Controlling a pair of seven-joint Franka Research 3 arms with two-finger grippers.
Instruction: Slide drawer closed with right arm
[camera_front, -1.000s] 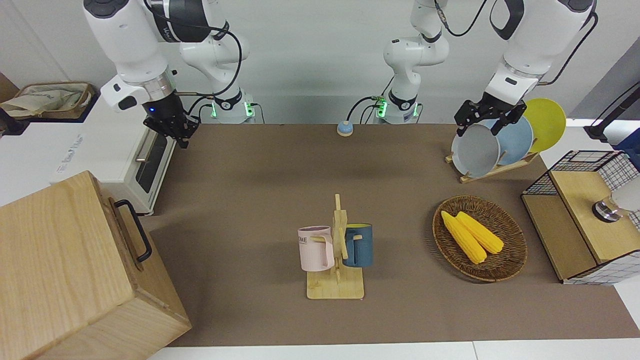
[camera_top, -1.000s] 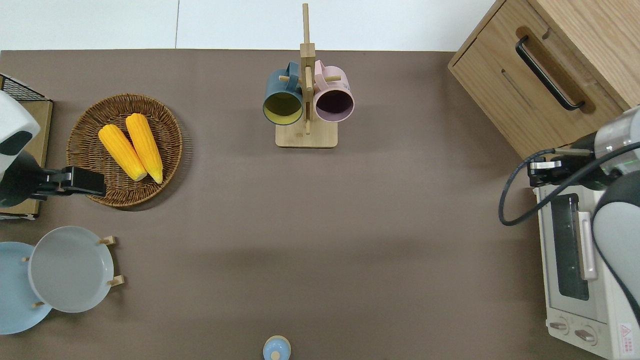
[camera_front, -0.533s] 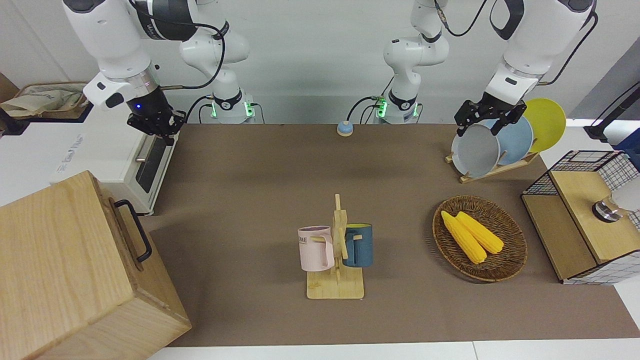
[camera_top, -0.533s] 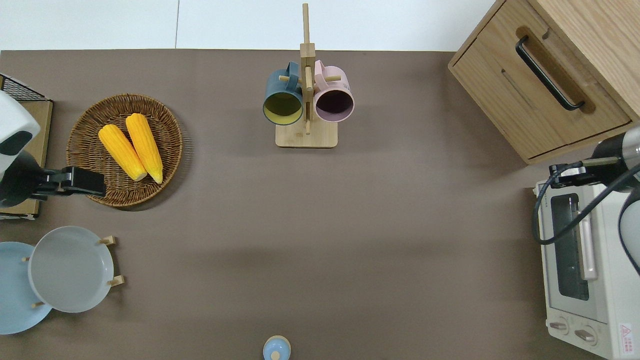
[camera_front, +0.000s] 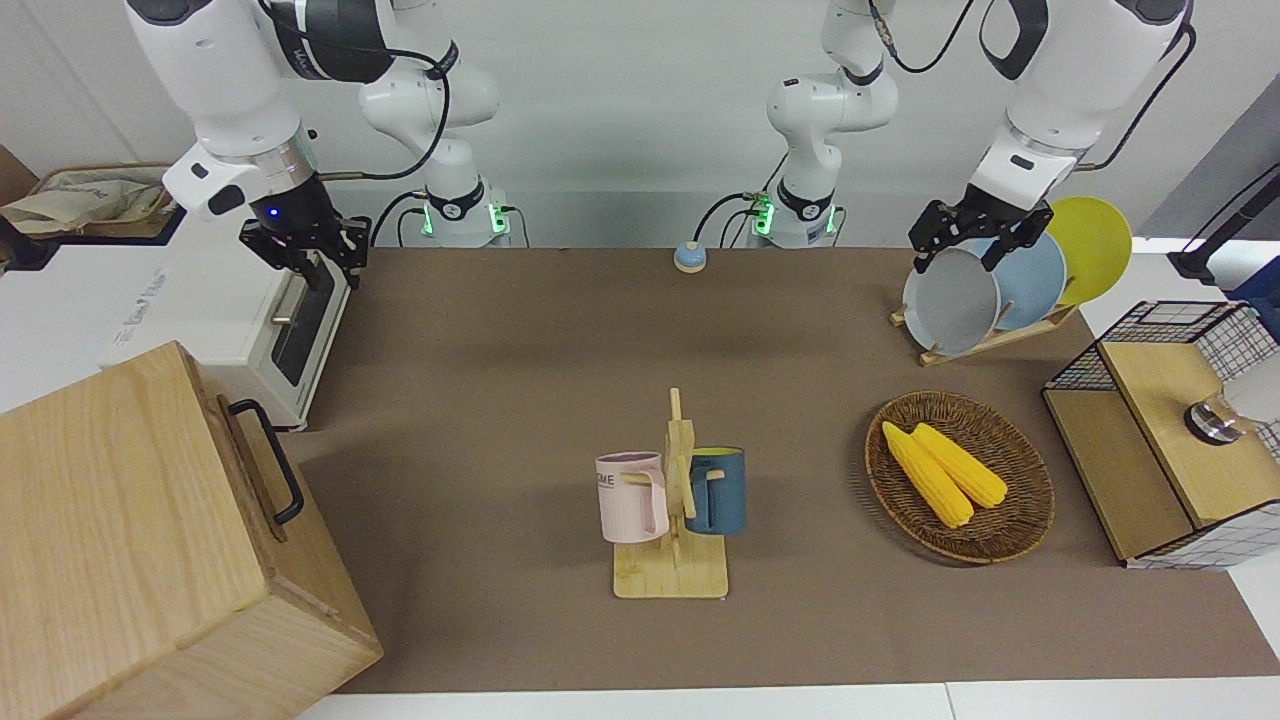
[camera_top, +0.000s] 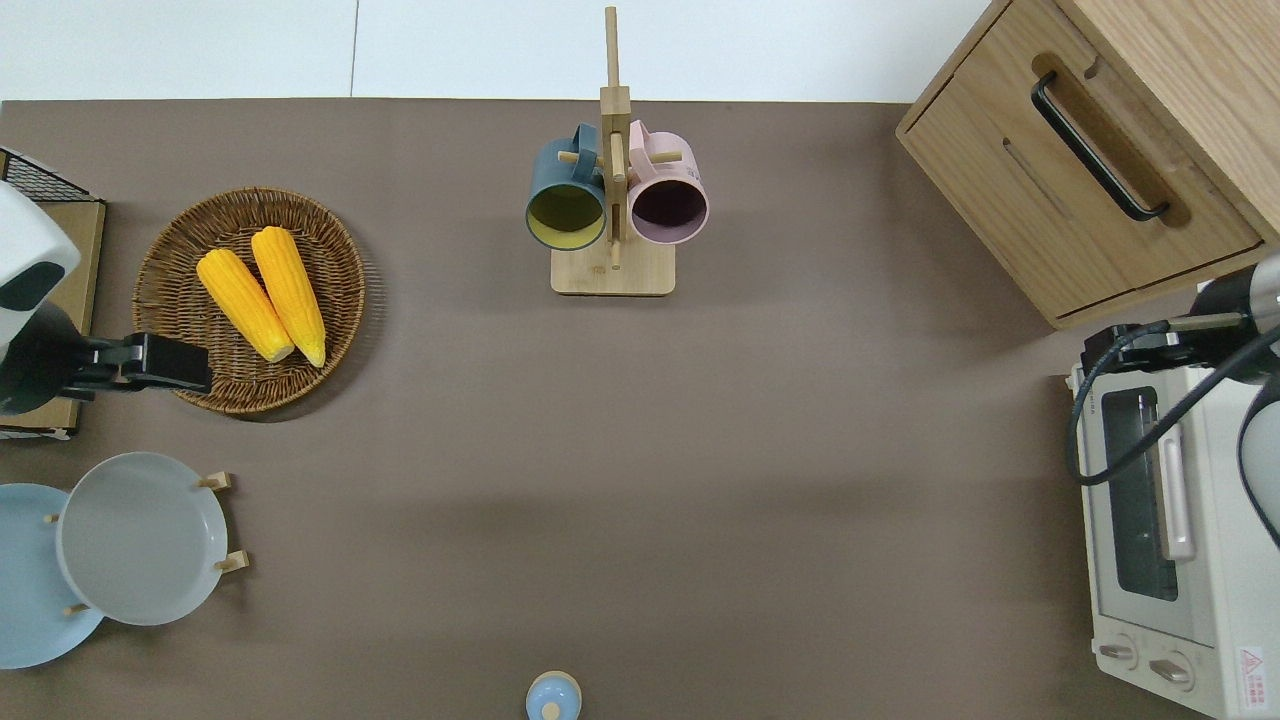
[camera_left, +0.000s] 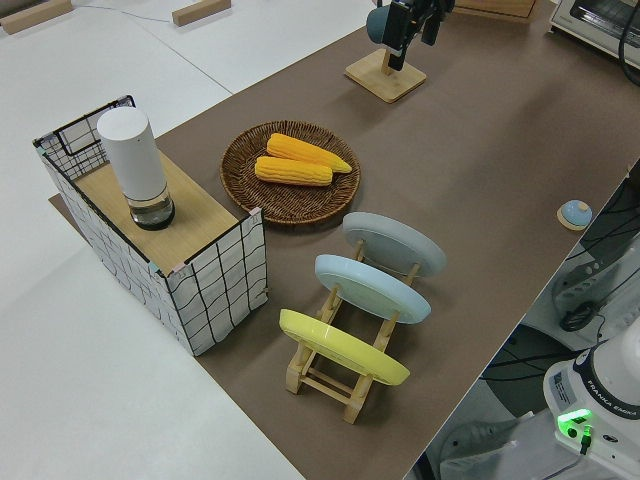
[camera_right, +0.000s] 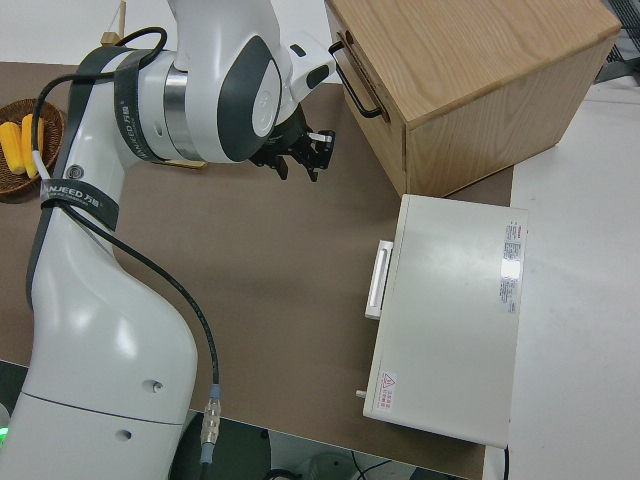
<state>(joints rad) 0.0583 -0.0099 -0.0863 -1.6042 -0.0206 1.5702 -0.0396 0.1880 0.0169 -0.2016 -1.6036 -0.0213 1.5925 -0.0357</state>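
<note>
The right gripper (camera_front: 305, 257) has shifted slightly over the oven's corner and is hovering with fingers spread, empty. It is hanging clear above the toaster oven (camera_top: 1160, 540).

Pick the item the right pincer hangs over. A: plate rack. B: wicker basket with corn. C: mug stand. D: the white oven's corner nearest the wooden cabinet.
D: the overhead view shows the right pincer over the white oven corner beside the wooden cabinet.

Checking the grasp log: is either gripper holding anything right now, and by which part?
Nothing is held. The right gripper, jaws open, hangs over the oven's corner; the left arm is parked.
</note>
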